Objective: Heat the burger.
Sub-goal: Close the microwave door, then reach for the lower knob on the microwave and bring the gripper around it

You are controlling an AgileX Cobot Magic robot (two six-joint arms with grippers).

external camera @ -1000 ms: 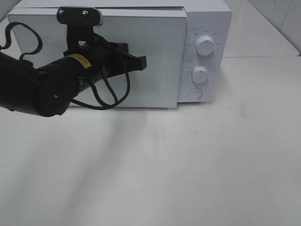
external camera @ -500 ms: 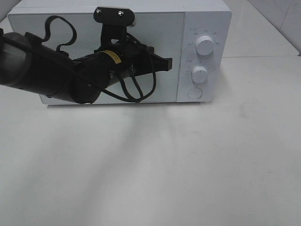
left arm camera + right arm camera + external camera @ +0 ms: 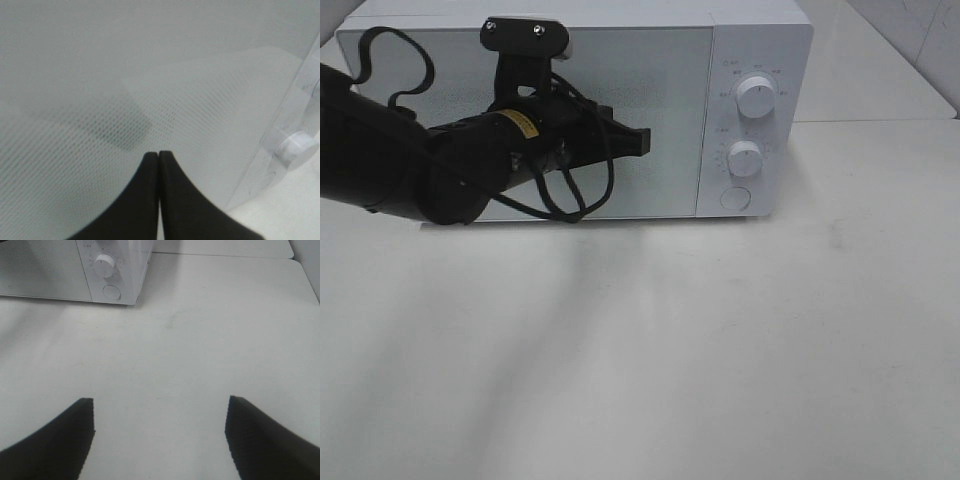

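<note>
The burger is not in view in any frame. The white microwave [image 3: 750,60] stands at the back of the table with its mesh door [image 3: 660,90] closed flat. My left gripper [image 3: 642,142] is shut and empty, and its tips are just in front of the door's right half. In the left wrist view the shut gripper [image 3: 159,156] points at the door mesh [image 3: 100,75]. My right gripper [image 3: 159,412] is open and empty over bare table, well in front of the microwave [image 3: 60,270], and the high view does not show it.
The microwave's panel has two white knobs [image 3: 756,97] [image 3: 744,158] and a round button [image 3: 734,198]. The left arm's black body and cables [image 3: 410,170] cover the door's left half. The white table [image 3: 720,350] reaches out in front and to the right.
The door, ajar a second ago, has been pushed closed. The left gripper swung right along the door, then drew back a little to the left. The right gripper has not moved.
</note>
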